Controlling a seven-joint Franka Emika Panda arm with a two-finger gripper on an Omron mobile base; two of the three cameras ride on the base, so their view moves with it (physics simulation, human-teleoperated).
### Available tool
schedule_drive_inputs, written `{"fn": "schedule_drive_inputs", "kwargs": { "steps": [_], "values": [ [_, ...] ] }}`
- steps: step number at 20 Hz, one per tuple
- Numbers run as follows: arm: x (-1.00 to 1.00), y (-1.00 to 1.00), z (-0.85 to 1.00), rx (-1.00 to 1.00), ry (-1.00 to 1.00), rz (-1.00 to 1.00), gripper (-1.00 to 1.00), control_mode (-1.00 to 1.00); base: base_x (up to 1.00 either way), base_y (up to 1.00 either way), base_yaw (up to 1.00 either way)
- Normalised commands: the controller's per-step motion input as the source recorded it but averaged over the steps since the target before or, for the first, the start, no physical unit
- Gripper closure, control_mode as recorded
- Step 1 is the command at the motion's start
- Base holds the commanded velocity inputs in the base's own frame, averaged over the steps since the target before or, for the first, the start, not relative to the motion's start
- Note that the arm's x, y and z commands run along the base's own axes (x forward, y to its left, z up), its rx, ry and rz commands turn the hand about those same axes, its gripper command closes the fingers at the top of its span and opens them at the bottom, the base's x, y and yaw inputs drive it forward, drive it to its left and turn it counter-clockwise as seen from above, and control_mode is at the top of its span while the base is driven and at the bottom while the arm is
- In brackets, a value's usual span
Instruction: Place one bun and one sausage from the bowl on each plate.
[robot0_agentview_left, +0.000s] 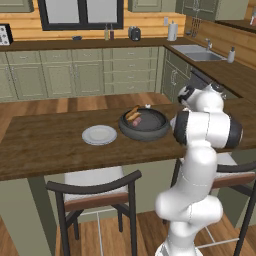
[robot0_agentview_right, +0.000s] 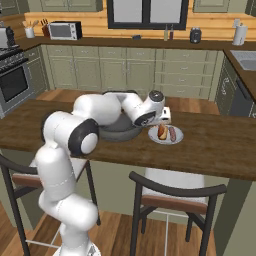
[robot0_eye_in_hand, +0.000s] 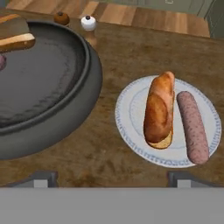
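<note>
Behind bowl (robot0_eye_in_hand: 52, 109): shakers (robot0_eye_in_hand: 88, 22) (brown, white)

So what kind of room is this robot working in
A home kitchen, rendered rather than real. Pale green cabinets run along the back wall, a sink is set in the side counter, and a microwave and oven stand at the left. A wooden dining counter has chairs tucked under.
</note>
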Motion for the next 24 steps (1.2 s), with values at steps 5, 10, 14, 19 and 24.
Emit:
{"fn": "schedule_drive_inputs", "kwargs": {
  "steps": [5,10,14,19,24],
  "values": [
    [0.15,0.78,0.94,0.07,0.06,-0.13,-1.00,-1.00,0.00,0.00,0.00],
    [0.06,0.69,0.65,0.11,0.25,-0.14,-1.00,-1.00,0.00,0.00,0.00],
    [-0.01,0.78,0.05,0.05,0.42,-0.15,-1.00,-1.00,0.00,0.00,0.00],
    [-0.11,0.78,-0.01,0.05,0.56,-0.16,-1.00,-1.00,0.00,0.00,0.00],
    [0.25,0.48,0.00,0.02,0.31,-0.11,-1.00,-1.00,0.00,0.00,0.00]
  ]
}}
